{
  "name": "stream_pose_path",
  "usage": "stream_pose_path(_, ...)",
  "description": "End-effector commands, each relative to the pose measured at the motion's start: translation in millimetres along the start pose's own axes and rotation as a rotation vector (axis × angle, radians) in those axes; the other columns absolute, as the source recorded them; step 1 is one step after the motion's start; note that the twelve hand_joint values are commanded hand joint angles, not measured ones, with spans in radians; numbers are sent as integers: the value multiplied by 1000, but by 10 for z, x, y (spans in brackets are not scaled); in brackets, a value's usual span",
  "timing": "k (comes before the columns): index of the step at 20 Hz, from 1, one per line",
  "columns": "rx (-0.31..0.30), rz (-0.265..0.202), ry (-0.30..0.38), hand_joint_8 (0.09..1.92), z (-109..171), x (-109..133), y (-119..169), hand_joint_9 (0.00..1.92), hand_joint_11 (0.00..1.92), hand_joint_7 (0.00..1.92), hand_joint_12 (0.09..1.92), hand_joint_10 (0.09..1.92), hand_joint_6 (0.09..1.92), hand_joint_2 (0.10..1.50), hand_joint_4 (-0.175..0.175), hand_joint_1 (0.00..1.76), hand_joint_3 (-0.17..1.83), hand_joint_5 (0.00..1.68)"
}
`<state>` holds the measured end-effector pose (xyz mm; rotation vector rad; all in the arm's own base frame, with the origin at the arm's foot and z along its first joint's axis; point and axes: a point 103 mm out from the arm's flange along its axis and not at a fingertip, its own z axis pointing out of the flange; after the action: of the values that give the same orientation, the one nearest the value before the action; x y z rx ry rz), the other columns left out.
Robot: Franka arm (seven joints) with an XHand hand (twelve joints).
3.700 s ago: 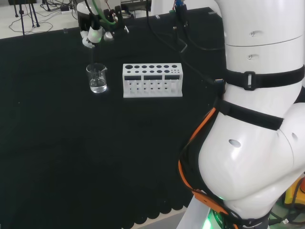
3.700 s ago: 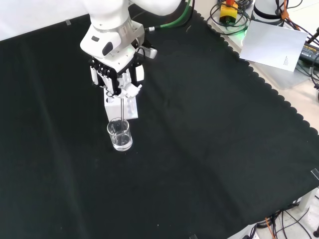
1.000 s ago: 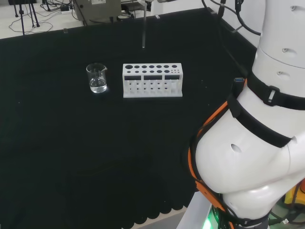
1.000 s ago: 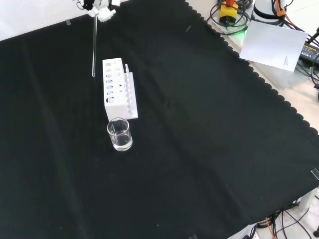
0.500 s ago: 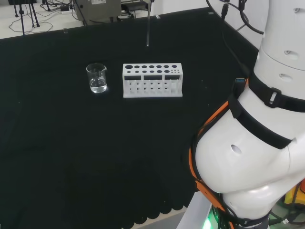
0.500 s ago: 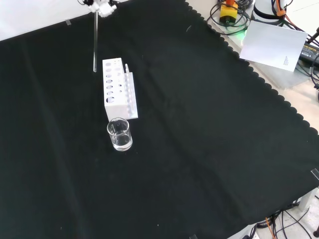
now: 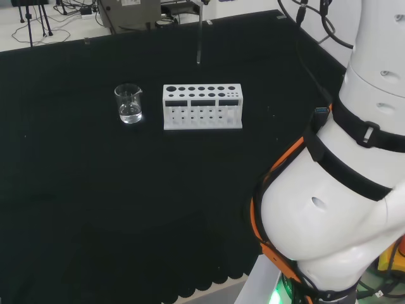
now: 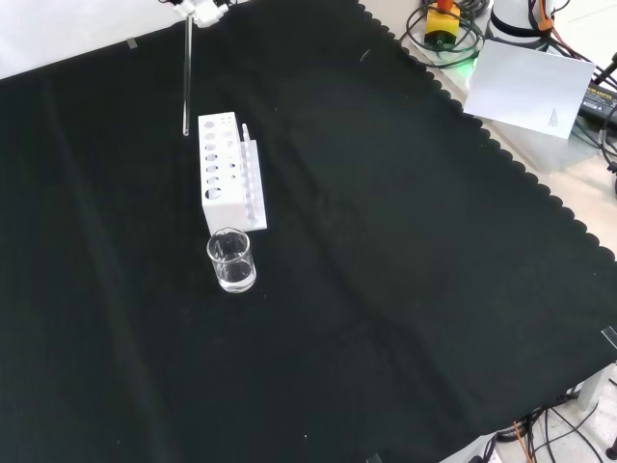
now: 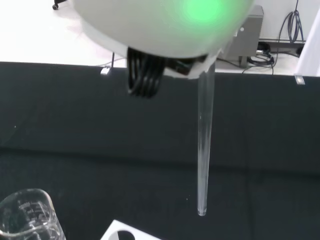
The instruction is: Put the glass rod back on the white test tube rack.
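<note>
The glass rod (image 7: 199, 38) hangs upright in the air, its lower tip well above the cloth and behind the white test tube rack (image 7: 202, 106) in the head view. In the front view the rod (image 8: 186, 77) hangs just left of the rack's far end (image 8: 224, 174), held from above by the hand (image 8: 200, 6) at the view's upper edge. The wrist view has the rod (image 9: 204, 150) coming down from the blurred white hand (image 9: 160, 30), with a corner of the rack (image 9: 125, 235) below its tip. The rack's holes that I can see are empty.
A small glass beaker (image 7: 129, 104) with a little clear liquid stands left of the rack in the head view, nearer than the rack in the front view (image 8: 231, 260). The arm's big white links (image 7: 342, 190) take up the head view's right.
The rod was lifted out of the beaker and carried high over to the rack. Over the last second it has drifted slightly right in the head view, closer to the rack's line.
</note>
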<state>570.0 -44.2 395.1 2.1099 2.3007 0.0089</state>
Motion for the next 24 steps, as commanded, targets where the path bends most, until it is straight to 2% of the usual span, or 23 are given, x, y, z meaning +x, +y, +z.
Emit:
stream_pose_path(1,-59,-21,13,873,-99,52,-206,1827,1258,1627,763,676,641,462,-175,1228,952,1370)
stream_pose_path(3,-28,-23,18,873,-91,60,-209,1827,1258,1627,763,676,641,461,-175,1228,952,1370)
stream_pose_path(8,-36,-26,17,873,-60,73,-350,1827,1259,1627,763,676,641,461,-175,1228,953,1370)
stream_pose_path(12,-14,-34,25,873,18,92,-441,1827,1259,1627,763,676,641,461,-175,1228,953,1370)
stream_pose_path(18,-3,-40,32,873,51,132,-410,1828,1259,1628,763,676,641,461,-175,1228,954,1370)
stream_pose_path(24,30,-49,30,873,270,151,-299,1828,1260,1628,763,676,642,460,-175,1228,954,1370)
